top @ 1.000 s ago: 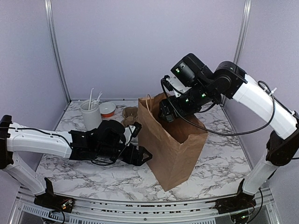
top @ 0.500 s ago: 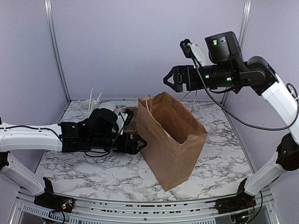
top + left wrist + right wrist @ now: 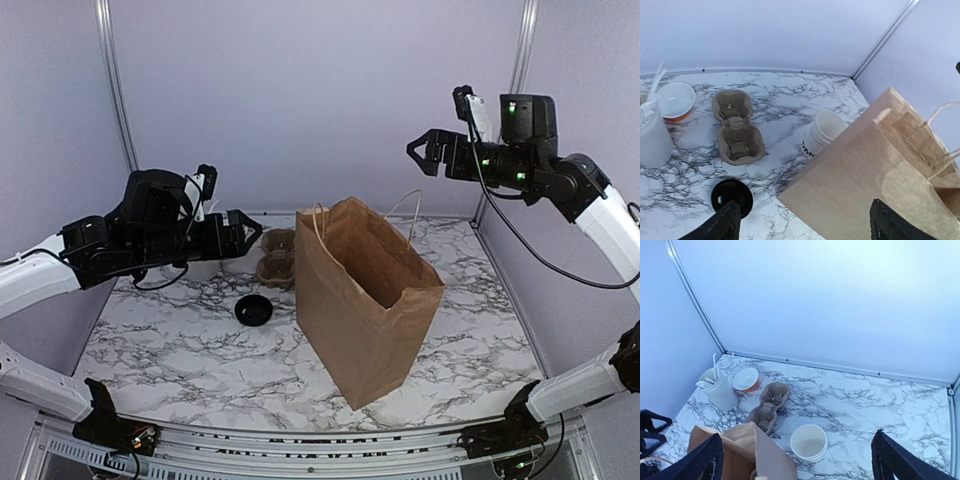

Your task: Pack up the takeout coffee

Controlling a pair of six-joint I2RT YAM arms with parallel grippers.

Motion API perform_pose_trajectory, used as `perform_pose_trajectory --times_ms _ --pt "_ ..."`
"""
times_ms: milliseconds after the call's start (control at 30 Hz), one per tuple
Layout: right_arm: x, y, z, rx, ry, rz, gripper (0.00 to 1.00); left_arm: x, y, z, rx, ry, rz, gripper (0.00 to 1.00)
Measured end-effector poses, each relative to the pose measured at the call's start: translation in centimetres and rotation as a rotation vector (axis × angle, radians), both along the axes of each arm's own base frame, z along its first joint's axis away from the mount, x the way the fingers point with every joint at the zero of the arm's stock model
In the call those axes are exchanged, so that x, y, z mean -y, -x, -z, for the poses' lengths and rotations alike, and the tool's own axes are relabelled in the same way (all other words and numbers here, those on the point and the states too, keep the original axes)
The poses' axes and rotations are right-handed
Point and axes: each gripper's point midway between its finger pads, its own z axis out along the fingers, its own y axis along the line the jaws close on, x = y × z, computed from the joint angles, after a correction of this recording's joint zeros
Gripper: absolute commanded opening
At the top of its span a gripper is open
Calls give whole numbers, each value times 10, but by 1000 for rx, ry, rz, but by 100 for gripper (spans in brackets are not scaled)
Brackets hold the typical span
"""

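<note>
The takeout coffee is the lidless white cup behind the bag. A brown paper bag (image 3: 370,300) stands open in the middle of the table, its inside hidden from all views. My left gripper (image 3: 245,235) hovers open and empty to the left of the bag, above the table; in its wrist view the gripper (image 3: 802,225) looks down on the bag's side (image 3: 880,175). My right gripper (image 3: 425,152) hangs open and empty high above and right of the bag; the right wrist view shows the gripper (image 3: 797,460) over the bag's corner (image 3: 740,450).
The lidless white cup (image 3: 822,134) stands behind the bag. A loose black lid (image 3: 253,310) lies left of the bag. A cardboard cup carrier (image 3: 277,258), an orange bowl (image 3: 675,100) and a white pot of utensils (image 3: 717,387) sit at the back left.
My right gripper has risen out of the bag's mouth and swung up to the right, opening wider. My left arm has lifted and drawn back left, uncovering the black lid.
</note>
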Motion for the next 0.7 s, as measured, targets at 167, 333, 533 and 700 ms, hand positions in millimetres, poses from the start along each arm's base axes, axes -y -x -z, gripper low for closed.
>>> perform_pose_trajectory --times_ms 167,333,533,700 --pt "29 -21 47 -93 -31 33 100 -46 -30 -32 27 0 -146 98" --pt "47 -21 75 -153 -97 29 100 -87 -61 -45 25 -21 -272 99" --pt "47 -9 83 -161 -150 -11 100 -126 -102 -25 -47 -74 -391 99" --pt "46 0 85 -162 -175 -29 100 -154 -137 -11 -86 -113 -472 99"
